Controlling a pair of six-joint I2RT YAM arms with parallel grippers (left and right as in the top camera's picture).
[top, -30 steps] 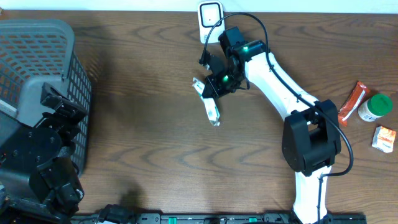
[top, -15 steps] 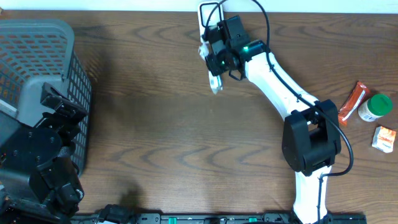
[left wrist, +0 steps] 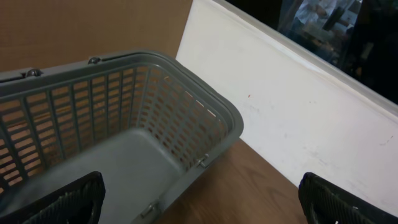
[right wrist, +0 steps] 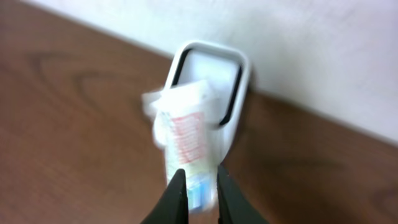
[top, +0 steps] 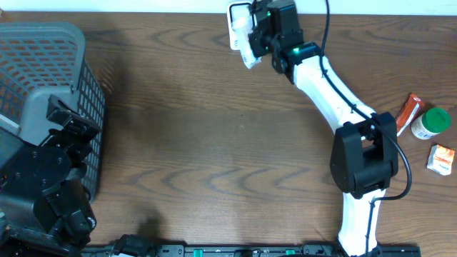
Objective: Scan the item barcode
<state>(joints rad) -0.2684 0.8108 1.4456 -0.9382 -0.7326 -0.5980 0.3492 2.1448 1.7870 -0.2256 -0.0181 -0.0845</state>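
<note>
My right gripper (right wrist: 200,177) is shut on a white tube-shaped item (right wrist: 186,134) with red print and a blue end. The item (top: 247,44) is held up in front of the white barcode scanner (right wrist: 211,78), which stands at the table's far edge by the wall; in the overhead view the scanner (top: 237,20) is partly covered by the arm. The right gripper (top: 258,39) is at the top centre of the table. My left gripper (left wrist: 199,199) is open with nothing between its fingers, above the rim of the grey basket (left wrist: 124,112).
The grey mesh basket (top: 43,78) fills the left side of the table. At the far right lie an orange packet (top: 407,114), a green-capped jar (top: 433,123) and a small orange-white box (top: 442,158). A white wall borders the table's back edge.
The right arm has carried the item from mid-table up and back to the scanner at the far edge. The left arm has not moved.
</note>
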